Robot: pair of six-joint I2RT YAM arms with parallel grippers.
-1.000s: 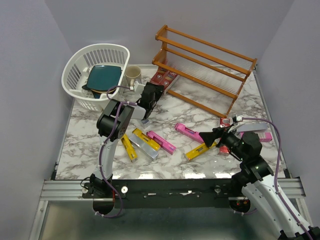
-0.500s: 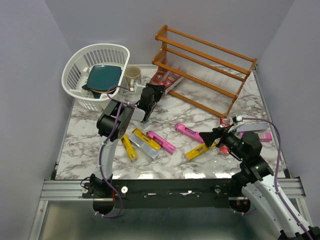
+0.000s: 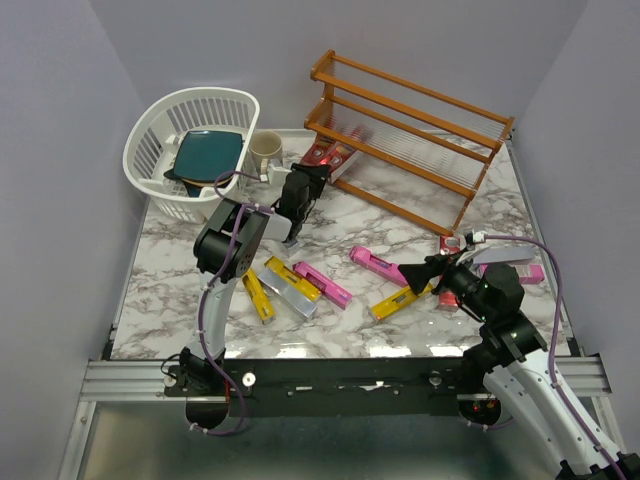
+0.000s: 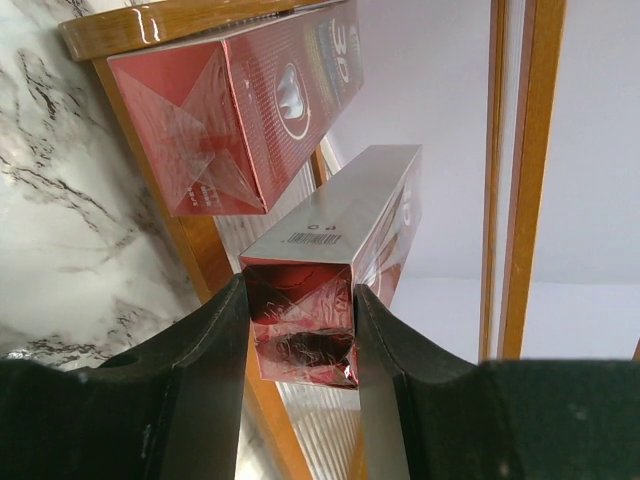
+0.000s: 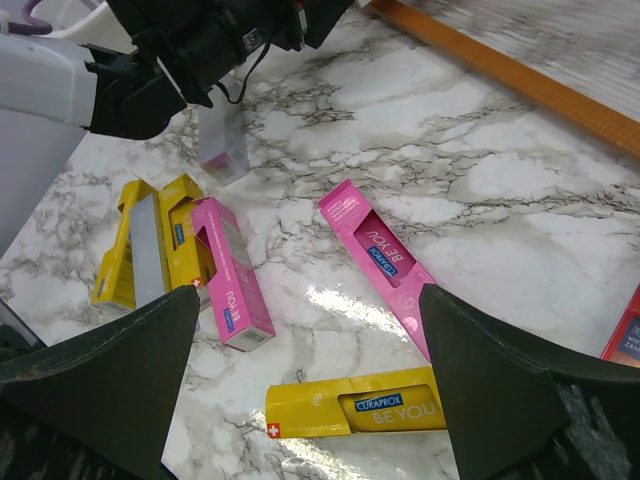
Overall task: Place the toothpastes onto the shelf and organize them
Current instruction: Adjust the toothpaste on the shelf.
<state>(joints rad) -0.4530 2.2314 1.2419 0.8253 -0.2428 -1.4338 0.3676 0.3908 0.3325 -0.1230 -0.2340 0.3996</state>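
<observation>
**Left arm.** The left fingers [image 4: 200, 380] pinch a red carton [image 4: 330, 230] by its near end only. This is at the 9 o'clock end of the shelf [image 3: 410, 130]. The carton points into the lowest tier, just beside a second red carton [image 4: 240, 110] already lying there. Probable faults:

- The grip covers only the flap end, which looks dented. More pressure may crush it, and less may let the long box droop.
- The gap to the second red carton is narrow. A skewed push may shove that box off the tier or wedge both.
- The tier floor appears to be thin bars. A box released at a tilt may catch on them or roll.
- The mug [image 3: 265, 150] stands near, at 10 o'clock from the fingers. A wide withdrawal may strike it.

**Centre.** Loose boxes lie on the table [image 3: 170, 260] at 6 o'clock. Several at 7 o'clock touch one another, so lifting one may drag its neighbour.

**Right arm.** The right fingers [image 5: 100, 380] are spread wide and hold nothing. They hover at 4 o'clock over a yellow carton [image 5: 355, 408] and a pink carton [image 5: 385, 255]. The yellow carton lies flat on glossy stone, so closing on it off-centre may spin it away.
</observation>
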